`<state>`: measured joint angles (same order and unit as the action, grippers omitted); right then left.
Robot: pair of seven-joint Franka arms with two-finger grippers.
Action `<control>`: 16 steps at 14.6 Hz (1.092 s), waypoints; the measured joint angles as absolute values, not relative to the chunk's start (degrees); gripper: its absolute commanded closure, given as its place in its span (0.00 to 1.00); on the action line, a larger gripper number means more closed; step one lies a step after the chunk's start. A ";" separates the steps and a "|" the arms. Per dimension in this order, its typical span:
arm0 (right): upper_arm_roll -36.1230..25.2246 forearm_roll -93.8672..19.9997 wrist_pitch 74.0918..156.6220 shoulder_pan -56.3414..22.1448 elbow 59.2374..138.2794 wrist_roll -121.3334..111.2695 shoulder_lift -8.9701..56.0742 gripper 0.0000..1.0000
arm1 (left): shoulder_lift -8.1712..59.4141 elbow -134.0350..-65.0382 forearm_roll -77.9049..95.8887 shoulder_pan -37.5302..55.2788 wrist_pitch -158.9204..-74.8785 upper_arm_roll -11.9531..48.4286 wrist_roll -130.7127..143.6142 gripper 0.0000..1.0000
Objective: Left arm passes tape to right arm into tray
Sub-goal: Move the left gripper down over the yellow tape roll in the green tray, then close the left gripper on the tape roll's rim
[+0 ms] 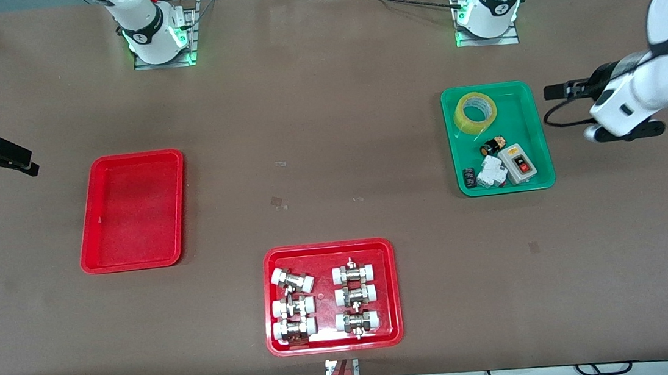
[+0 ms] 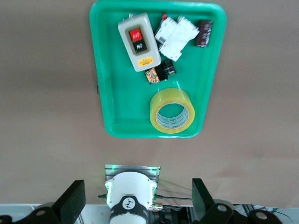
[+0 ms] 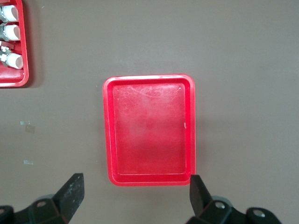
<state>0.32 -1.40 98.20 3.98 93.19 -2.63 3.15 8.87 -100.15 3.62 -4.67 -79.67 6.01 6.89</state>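
Tape lies in the green tray. Red tray holds nothing. Left gripper and right gripper hover at opposite counter ends, both released.

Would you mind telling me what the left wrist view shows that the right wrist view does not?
Only the left wrist view shows the green plastic tray holding the translucent yellow tape roll, a grey switch box and small electrical parts, plus the left arm's base. Only the right wrist view shows the plain red rectangular tray and a corner of the red tray of pipe fittings. Both share the brown tabletop and their own open hand's fingertips.
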 measured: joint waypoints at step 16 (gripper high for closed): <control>0.39 0.00 97.84 4.01 93.28 -2.67 3.47 0.00 | 8.46 -136.66 6.84 -4.53 -117.74 7.25 10.74 0.00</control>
<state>0.39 0.00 97.84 4.01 93.28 -2.67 3.47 8.46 -136.66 6.84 -4.53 -117.74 7.25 10.74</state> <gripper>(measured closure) 0.000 0.000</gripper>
